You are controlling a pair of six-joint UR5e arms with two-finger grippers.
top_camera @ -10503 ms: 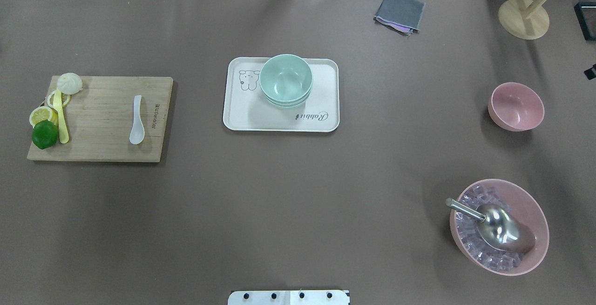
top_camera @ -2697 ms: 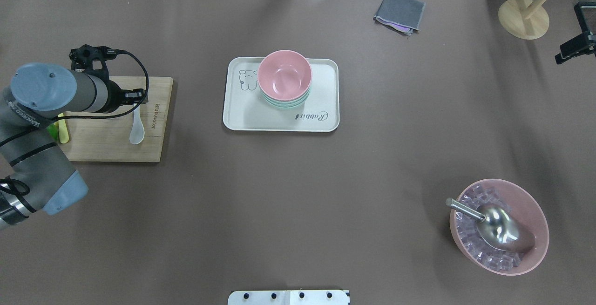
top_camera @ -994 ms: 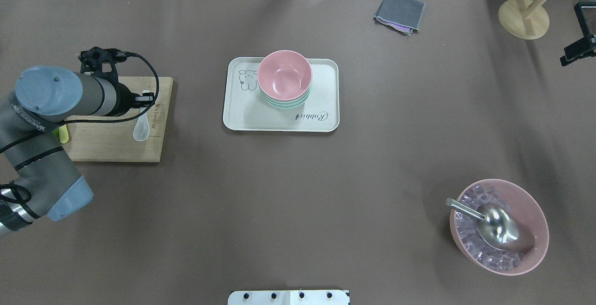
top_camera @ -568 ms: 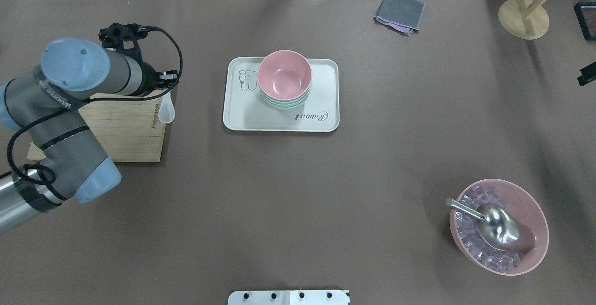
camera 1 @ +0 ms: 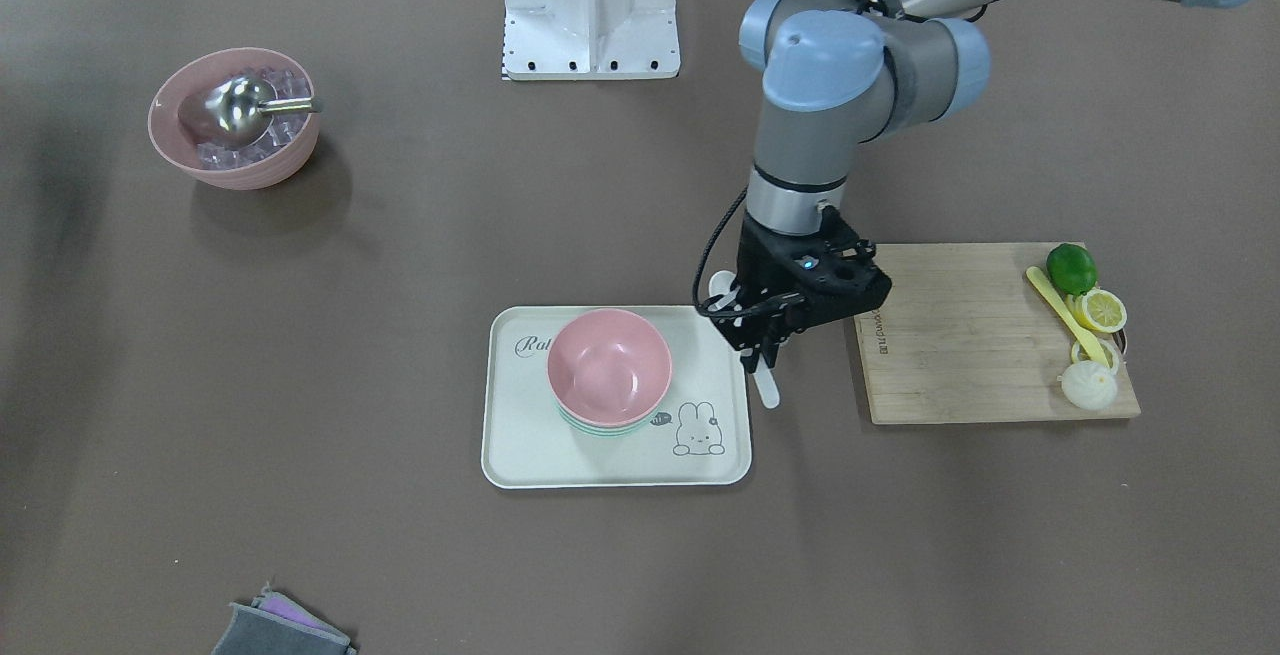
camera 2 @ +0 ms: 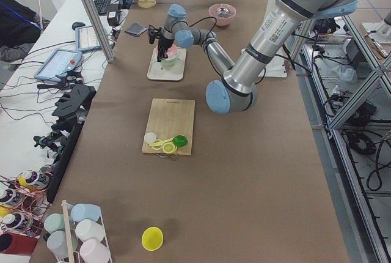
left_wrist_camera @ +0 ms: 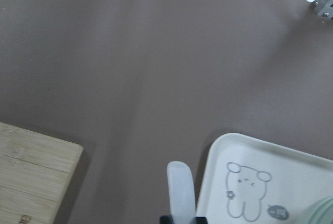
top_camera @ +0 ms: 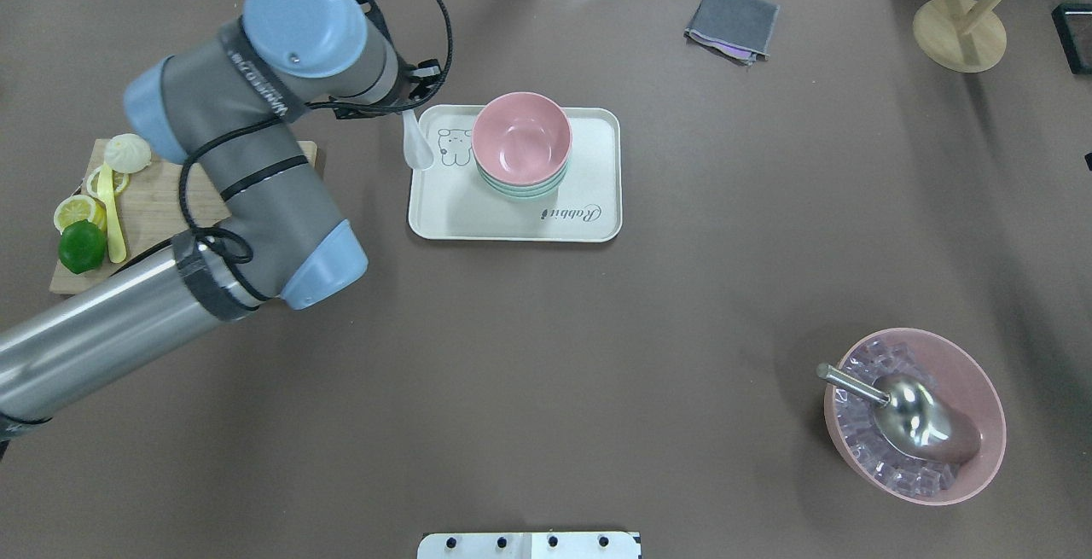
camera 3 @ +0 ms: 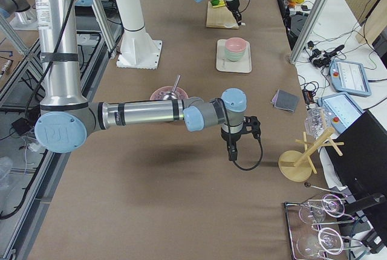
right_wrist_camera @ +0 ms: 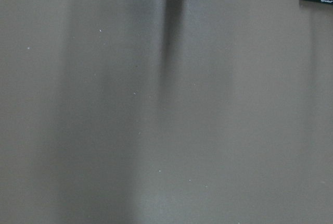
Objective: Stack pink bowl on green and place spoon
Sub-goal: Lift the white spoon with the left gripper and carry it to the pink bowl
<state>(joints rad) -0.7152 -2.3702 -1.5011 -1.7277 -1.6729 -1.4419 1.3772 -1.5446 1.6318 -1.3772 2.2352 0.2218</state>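
The pink bowl [top_camera: 521, 136] sits nested on the stack of green bowls [top_camera: 522, 189] on the white rabbit tray [top_camera: 512, 224]. The stack also shows in the front view [camera 1: 609, 367]. My left gripper [top_camera: 408, 113] is shut on the white spoon [top_camera: 417, 148] and holds it in the air over the tray's left edge, beside the bowls. In the front view the gripper [camera 1: 762, 355] pinches the spoon's handle [camera 1: 768, 390]. The left wrist view shows the spoon [left_wrist_camera: 180, 187] beside the tray's corner [left_wrist_camera: 250, 156]. My right gripper [camera 3: 233, 151] shows in the exterior left and right views; I cannot tell if it is open or shut.
A wooden cutting board [top_camera: 153, 200] with a lime, lemon slices, a yellow knife and a bun lies at the left. A large pink bowl [top_camera: 981, 388] with ice cubes and a metal scoop stands at the front right. A grey cloth [top_camera: 732, 21] and a wooden stand [top_camera: 960, 30] are at the back.
My left gripper lifted the spoon off the cutting board and carried it right to the tray's left edge. The right gripper has moved only a little at the overhead view's right edge.
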